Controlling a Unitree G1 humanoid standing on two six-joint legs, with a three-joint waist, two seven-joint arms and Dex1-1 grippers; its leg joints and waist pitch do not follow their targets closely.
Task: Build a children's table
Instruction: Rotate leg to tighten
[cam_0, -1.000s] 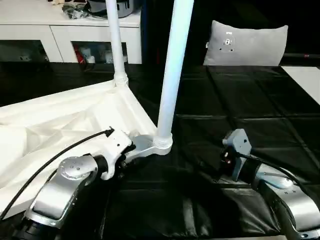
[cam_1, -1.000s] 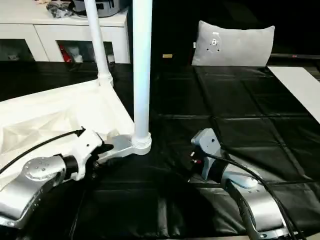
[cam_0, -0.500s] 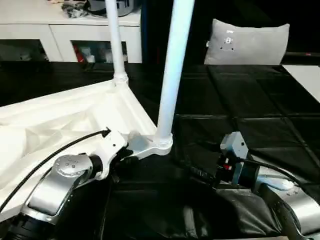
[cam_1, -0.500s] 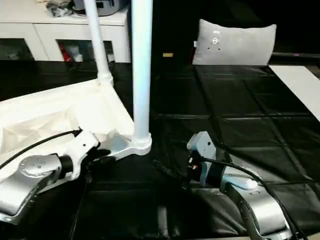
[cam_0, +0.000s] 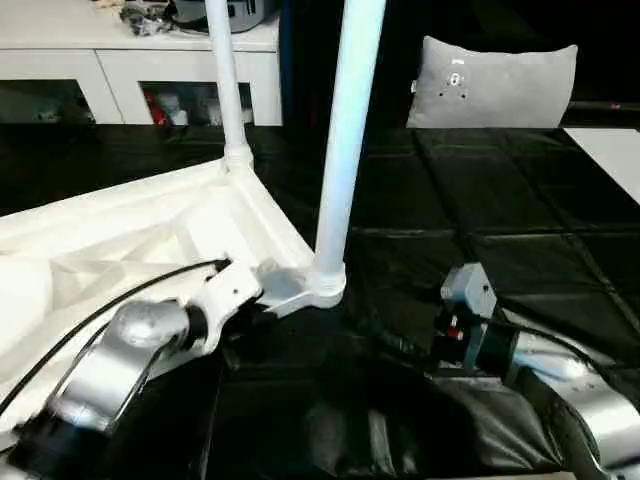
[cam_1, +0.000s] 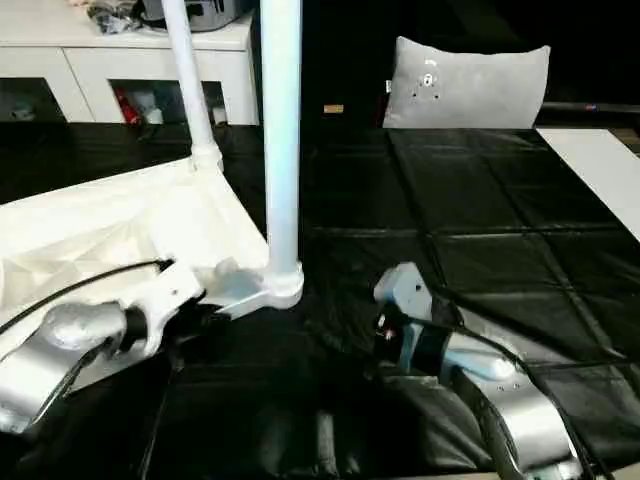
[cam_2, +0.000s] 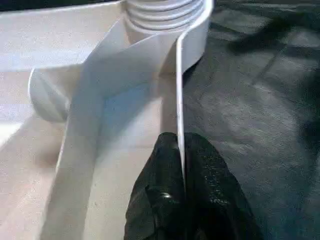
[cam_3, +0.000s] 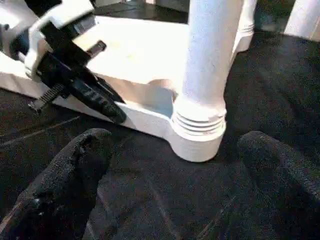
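L gripper (cam_2: 181, 150) is now clamped on the thin side rim of the tabletop (cam_0: 130, 235), one black finger each side of the wall, just short of the near corner socket (cam_0: 322, 285); a sec ago its jaws were still apart beside that rim and have since closed onto it. L forearm (cam_0: 120, 355) sits about where it was before, its black cable (cam_0: 120, 300) arching over the ribbed underside.

R gripper (cam_3: 175, 165) has its fingers (cam_3: 75, 165) wide apart, aimed at the base of the near leg (cam_0: 342, 140) but not touching it, black mat showing between them. Its wrist has come in toward the socket vs the earliest frame, then held about the same for the last half sec; the jaw spread is unchanged.

Children's table lies upside down on the black padded mat (cam_0: 480, 210), on the robot's left, ribbed underside up. Near leg stands upright in the near corner socket, threaded collar seated. Far leg (cam_0: 225, 80) stands upright in the far corner socket (cam_0: 238, 160). Table itself hasn't shifted noticeably.

Around: white cabinet (cam_0: 140, 60) w/ shelves at the back left, clutter on top; grey pillow (cam_0: 495, 85) at the back right, well apart from the table; a white panel edge (cam_0: 610, 160) at far right. Near leg rises between the two arms and hides part of the dark background behind it
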